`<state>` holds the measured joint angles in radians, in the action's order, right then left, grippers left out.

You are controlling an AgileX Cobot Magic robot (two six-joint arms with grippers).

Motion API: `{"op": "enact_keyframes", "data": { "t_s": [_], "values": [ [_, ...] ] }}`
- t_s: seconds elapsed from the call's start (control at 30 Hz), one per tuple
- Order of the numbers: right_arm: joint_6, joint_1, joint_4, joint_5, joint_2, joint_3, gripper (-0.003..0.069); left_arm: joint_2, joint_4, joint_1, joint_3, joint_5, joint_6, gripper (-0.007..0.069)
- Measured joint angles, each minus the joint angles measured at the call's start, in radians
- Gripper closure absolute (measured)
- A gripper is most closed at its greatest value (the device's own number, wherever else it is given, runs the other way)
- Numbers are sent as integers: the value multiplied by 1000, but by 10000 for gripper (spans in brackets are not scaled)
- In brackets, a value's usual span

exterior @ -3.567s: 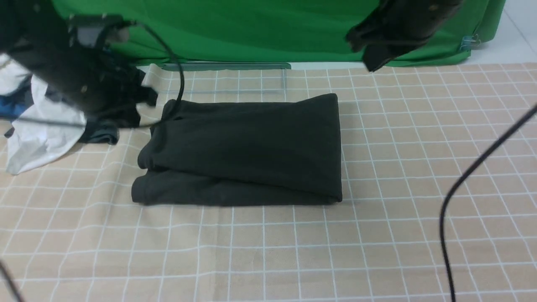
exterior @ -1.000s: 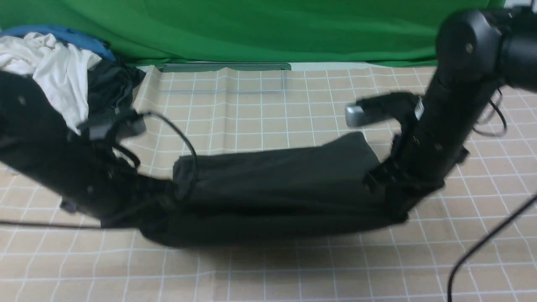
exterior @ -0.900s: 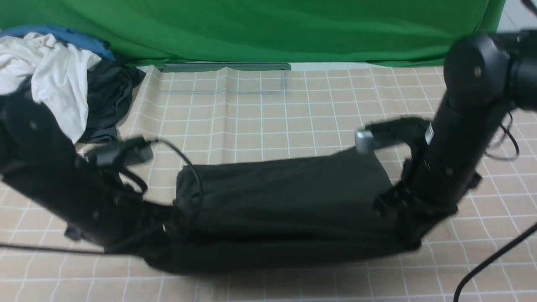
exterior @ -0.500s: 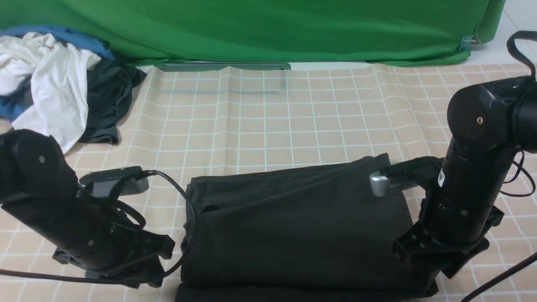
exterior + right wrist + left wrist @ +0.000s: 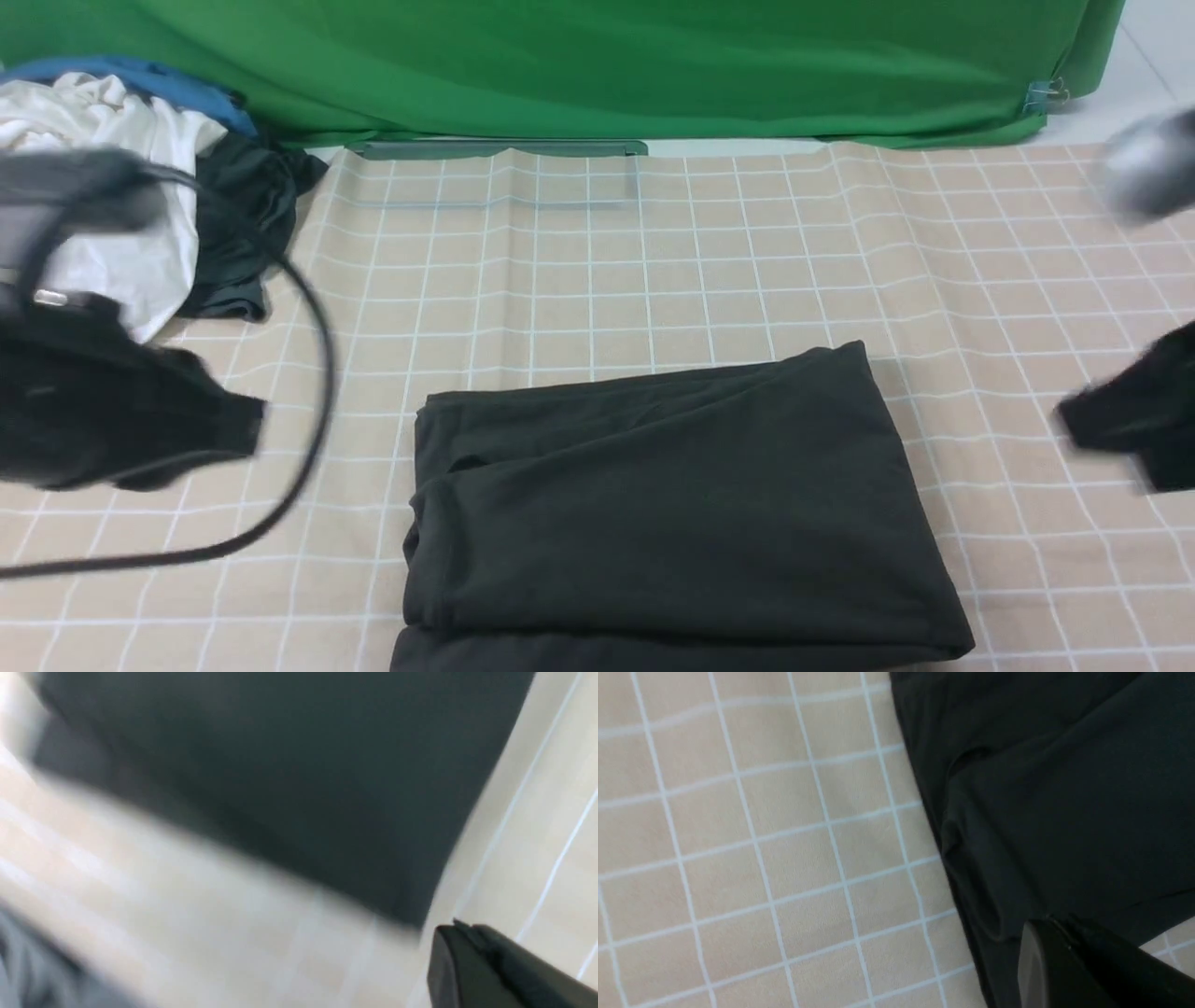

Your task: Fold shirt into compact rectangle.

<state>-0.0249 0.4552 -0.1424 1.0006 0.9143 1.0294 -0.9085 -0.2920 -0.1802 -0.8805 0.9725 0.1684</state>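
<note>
The charcoal-black shirt [image 5: 667, 509] lies folded into a rough rectangle near the table's front edge, its left side showing stacked layers and a small pucker [image 5: 971, 758]. No logo or collar shows. My left gripper [image 5: 247, 427] hangs blurred to the shirt's left, apart from it, with its fingers [image 5: 1034, 961] pressed together and empty. My right gripper [image 5: 1069, 425] is blurred at the right edge, clear of the shirt's right side [image 5: 289, 779], and its fingers [image 5: 444, 961] are also pressed together with nothing in them.
A heap of white [image 5: 140, 252], blue and dark grey clothes [image 5: 238, 224] sits at the back left. A green backdrop [image 5: 597, 65] closes the far side. A black cable [image 5: 308, 411] loops from the left arm over the checked tablecloth [image 5: 579, 271].
Both grippers held the shirt's side edges and dragged it toward the front edge. They have since let go and swung outward, left and right, leaving the shirt flat.
</note>
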Motion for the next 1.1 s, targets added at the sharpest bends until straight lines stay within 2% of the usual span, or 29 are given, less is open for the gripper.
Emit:
{"op": "enact_keyframes", "data": {
  "t_s": [0.13,0.27,0.4,0.6,0.77,1.1],
  "values": [
    [65,0,2,-232,-320,-91,621,278,16,0,62,-81,-3,606],
    [137,0,2,-542,-577,-269,621,517,20,0,176,-178,-56,606],
    [146,0,3,-732,-675,-416,621,661,20,0,277,-223,-92,606],
    [168,0,4,-946,-690,-537,613,772,17,0,416,-244,-100,606],
    [172,0,4,-1018,-690,-560,590,777,-4,0,439,-310,-100,606],
    [179,0,3,-1028,-690,-560,502,777,-9,0,439,-388,-92,606]
  ]
}}
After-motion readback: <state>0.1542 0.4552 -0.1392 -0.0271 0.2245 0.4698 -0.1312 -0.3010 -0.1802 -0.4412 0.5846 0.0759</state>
